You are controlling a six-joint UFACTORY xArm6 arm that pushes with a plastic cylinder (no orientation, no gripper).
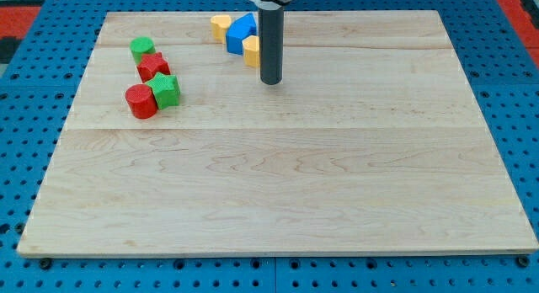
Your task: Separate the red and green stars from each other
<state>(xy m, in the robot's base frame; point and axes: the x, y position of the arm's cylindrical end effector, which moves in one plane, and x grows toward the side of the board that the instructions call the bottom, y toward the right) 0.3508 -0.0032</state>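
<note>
The red star (153, 67) lies at the view's upper left on the wooden board (278, 183). The green star (166, 89) touches it just below and to the right. A green round block (141, 48) sits just above the red star, and a red cylinder (141, 101) sits against the green star's left. My tip (270, 81) rests on the board well to the right of this cluster, apart from both stars, just right of a yellow block (251, 50).
A blue block (239, 34) and a yellow heart-like block (221, 26) sit near the top edge, left of the rod. A blue pegboard (34, 158) surrounds the board.
</note>
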